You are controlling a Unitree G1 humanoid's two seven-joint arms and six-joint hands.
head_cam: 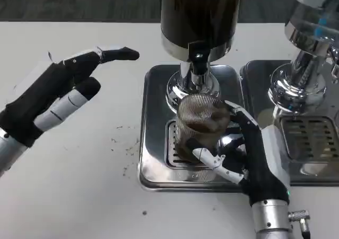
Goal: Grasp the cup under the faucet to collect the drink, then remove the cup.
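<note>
A ribbed clear glass cup (199, 126) with dark drink in it stands on the steel drip tray (154, 159), right below the black faucet (198, 59) of the dark drink dispenser (200, 14). My right hand (249, 159) grips the cup from its right side, thumb across the front near the base and fingers around the back. My left hand (53, 98) hovers over the white table to the left, fingers apart and holding nothing, one finger pointing toward the dispenser.
A second dispenser (312, 43) with its own steel drip tray (312, 143) stands at the right, close to my right forearm. Dark crumbs (124, 143) dot the white table left of the tray.
</note>
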